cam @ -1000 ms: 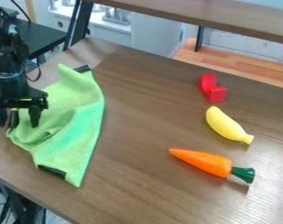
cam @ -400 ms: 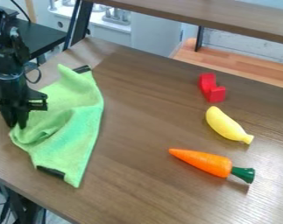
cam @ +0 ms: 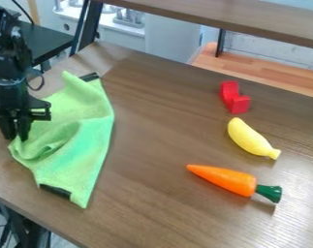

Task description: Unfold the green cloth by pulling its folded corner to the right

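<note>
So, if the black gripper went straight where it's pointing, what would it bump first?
Probably the green cloth: the gripper points down, its tips at the cloth's edge. The table lies under it; exact height is hard to tell.

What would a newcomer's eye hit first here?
Probably the bright green cloth, spread rumpled over the table's left side, its left corner pinched in the black gripper's fingers. Next, the orange carrot with its dark green top, lower right. Above it, the yellow banana and, farther back, the red block also pop against the brown wood.
</note>
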Controlling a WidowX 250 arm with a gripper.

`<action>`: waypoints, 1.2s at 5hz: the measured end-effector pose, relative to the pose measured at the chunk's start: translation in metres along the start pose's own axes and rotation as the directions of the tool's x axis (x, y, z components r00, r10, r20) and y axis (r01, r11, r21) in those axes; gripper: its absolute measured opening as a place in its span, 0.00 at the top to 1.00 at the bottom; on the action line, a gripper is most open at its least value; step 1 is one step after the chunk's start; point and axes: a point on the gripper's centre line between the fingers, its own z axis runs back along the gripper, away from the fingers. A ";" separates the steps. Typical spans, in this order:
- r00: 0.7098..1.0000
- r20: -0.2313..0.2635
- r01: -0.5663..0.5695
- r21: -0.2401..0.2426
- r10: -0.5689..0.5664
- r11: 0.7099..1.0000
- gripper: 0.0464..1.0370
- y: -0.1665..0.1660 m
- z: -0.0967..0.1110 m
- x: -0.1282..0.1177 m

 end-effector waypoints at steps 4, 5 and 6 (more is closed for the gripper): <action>0.999 -0.011 -0.041 0.038 0.041 0.998 0.82 0.004 -0.002 0.001; 0.999 -0.012 -0.033 0.043 0.034 0.999 0.97 0.002 -0.003 0.001; 0.999 -0.018 -0.032 0.038 0.033 0.999 1.00 0.001 -0.004 0.000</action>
